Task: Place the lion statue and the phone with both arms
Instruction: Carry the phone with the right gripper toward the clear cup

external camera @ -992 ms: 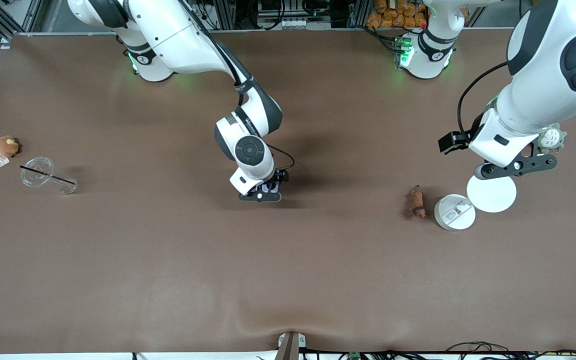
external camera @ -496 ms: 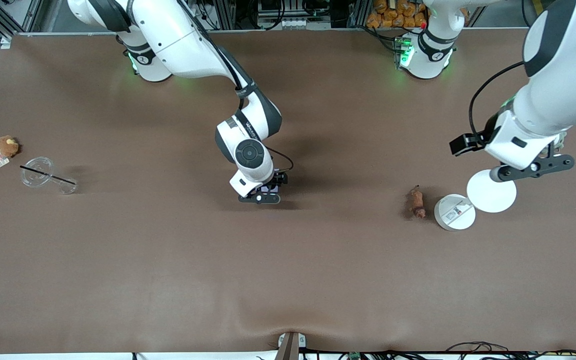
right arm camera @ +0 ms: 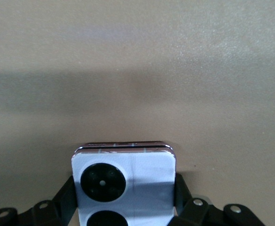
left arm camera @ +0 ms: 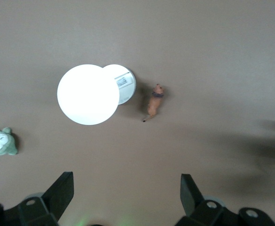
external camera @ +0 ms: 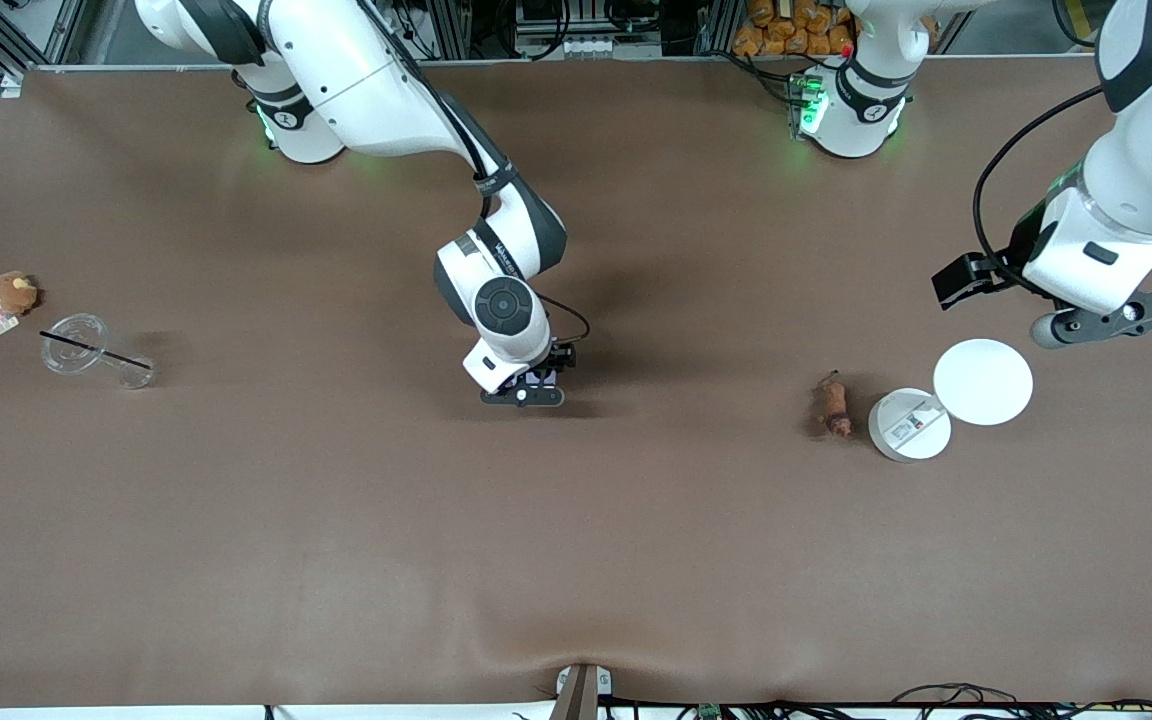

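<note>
A brown desk (external camera: 336, 560) carries one lion statue (external camera: 833, 404), one phone (right arm camera: 124, 183), two white round discs, two small plush toys and one clear plastic cup with a straw.

The right end effector (external camera: 524, 385) sits low at the middle of the desk. Its two fingers (right arm camera: 182, 197) are still wide apart, just closing around the two edges of the pale lavender phone, which stands upright between them, showing two black camera circles. In the front view the phone peeks out as a small lavender patch under the wrist. Whether its lower edge touches the desk cannot be told.

The left end effector (left arm camera: 128, 200) hangs in the air over the left arm's end of the desk, at about two o'clock from the discs in the front view. Its fingers (left arm camera: 62, 188) are spread wide with nothing between them.

The lion statue lies on the desk, reddish-brown, well apart from both end effectors. Just beside it, at three o'clock in the front view, lies the labelled disc (external camera: 908, 425). The plain disc (external camera: 983, 382) overlaps that one's edge at about two o'clock.

A grey-green and white plush (left arm camera: 0, 143) shows in the left wrist view, near the discs. At the right arm's end of the desk, an orange-brown plush (external camera: 12, 292) sits at ten o'clock from the clear cup (external camera: 86, 348), which lies on its side.
</note>
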### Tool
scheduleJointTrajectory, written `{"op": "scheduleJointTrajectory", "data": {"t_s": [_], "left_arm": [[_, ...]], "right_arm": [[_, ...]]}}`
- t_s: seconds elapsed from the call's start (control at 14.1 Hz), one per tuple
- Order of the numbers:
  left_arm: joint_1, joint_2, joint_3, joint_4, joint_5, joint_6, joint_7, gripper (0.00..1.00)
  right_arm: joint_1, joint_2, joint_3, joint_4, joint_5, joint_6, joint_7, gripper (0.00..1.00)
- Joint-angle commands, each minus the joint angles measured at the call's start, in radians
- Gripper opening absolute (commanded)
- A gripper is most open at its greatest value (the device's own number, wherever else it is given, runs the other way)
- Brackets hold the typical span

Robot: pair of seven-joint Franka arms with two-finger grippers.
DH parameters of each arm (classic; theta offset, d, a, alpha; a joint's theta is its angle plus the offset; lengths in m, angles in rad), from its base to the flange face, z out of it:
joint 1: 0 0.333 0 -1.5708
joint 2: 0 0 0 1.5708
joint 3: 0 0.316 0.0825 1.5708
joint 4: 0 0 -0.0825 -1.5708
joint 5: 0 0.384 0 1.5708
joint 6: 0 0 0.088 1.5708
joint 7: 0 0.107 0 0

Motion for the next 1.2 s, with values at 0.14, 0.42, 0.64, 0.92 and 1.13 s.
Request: {"op": "scheduleJointTrajectory", "data": {"t_s": [0.14,0.42,0.64,0.92,1.13], "left_arm": [[0.075,-0.012,-0.005,-0.005,-0.05,0.021,0.087,1.0],[0.132,-0.047,-0.002,0.012,-0.062,0.019,0.202,1.0],[0.046,-0.093,0.097,-0.005,-0.061,0.011,0.222,1.0],[-0.156,-0.138,0.304,-0.038,-0.064,-0.027,0.224,1.0],[-0.216,-0.19,0.392,-0.097,-0.106,-0.018,0.246,1.0]], "right_arm": [[-0.007,-0.112,-0.136,-0.002,-0.004,-0.143,-0.032,0.33],[-0.143,-0.185,-0.245,-0.005,-0.002,-0.25,-0.398,0.37],[-0.321,-0.195,-0.247,-0.019,-0.001,-0.263,-0.616,0.38],[-0.527,-0.167,-0.247,-0.019,-0.004,-0.251,-0.865,0.4],[-0.608,-0.12,-0.247,-0.016,-0.004,-0.235,-0.968,0.4]]}}
